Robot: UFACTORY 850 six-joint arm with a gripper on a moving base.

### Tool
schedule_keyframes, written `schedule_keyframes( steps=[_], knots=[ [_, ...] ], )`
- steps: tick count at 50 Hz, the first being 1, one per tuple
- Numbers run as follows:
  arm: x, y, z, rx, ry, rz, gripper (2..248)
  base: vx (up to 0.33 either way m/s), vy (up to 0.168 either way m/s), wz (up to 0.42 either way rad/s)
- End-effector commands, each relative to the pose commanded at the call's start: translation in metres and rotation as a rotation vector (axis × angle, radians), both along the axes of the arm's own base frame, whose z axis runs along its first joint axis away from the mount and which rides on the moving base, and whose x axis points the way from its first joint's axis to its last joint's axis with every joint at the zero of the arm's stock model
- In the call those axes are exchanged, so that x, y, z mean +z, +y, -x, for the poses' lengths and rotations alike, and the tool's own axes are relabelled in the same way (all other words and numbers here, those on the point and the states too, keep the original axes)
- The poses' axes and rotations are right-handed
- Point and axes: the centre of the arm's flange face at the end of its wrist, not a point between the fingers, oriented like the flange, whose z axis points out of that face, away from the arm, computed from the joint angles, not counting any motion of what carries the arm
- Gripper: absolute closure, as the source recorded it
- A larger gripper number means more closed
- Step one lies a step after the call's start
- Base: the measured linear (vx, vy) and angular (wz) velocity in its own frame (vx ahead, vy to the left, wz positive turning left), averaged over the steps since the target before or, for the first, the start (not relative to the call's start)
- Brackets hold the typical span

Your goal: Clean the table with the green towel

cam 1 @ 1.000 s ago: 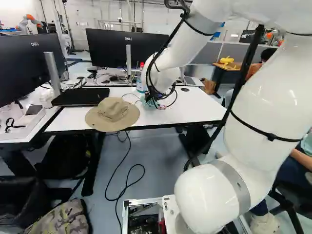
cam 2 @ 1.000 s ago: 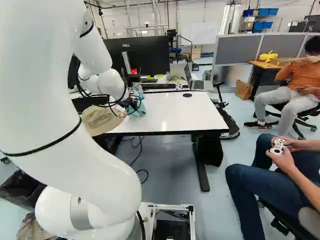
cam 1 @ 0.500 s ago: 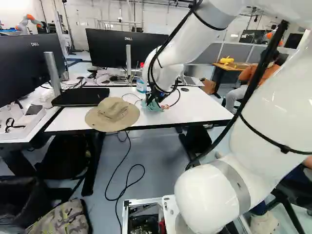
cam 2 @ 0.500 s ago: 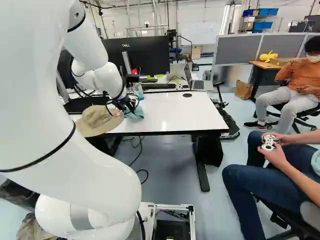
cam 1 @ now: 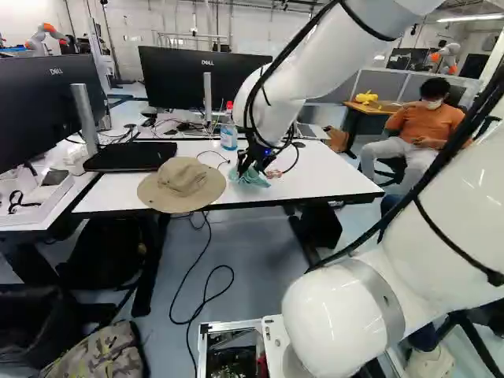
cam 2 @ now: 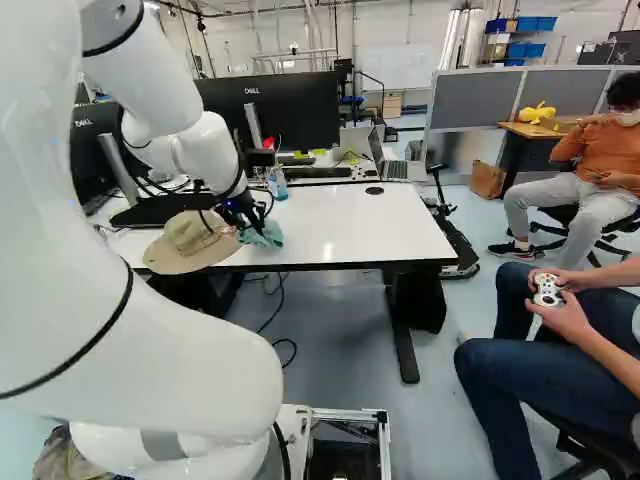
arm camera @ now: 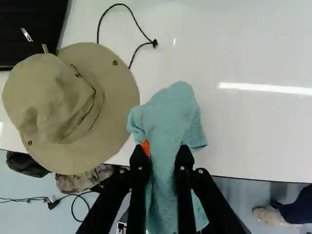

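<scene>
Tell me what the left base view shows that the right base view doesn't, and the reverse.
Only the left base view: another robot at its far left and a black strap in a white tray.
Only the right base view: a game controller and blue bins.
Both: the gripper holding the green towel on the table, the hat and the bottle.
</scene>
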Motion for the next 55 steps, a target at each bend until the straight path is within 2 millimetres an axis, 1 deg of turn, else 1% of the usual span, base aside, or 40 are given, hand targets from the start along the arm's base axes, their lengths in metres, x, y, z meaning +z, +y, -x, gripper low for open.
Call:
schedule_keyframes(
  steps=[6, 32, 46, 55],
  knots=[
    [0.006, -0.001, 0.008, 0.003, -0.001, -0.002, 188, 0.0, 0.0, 0.0],
    [0.006, -0.003, 0.007, -0.004, -0.002, -0.002, 188, 0.0, 0.0, 0.0],
    [0.009, -0.015, 0.001, -0.041, -0.061, -0.009, 188, 0.0, 0.0, 0.0],
    [0.012, -0.025, -0.014, -0.079, -0.112, -0.012, 188, 0.0, 0.0, 0.0]
  ],
)
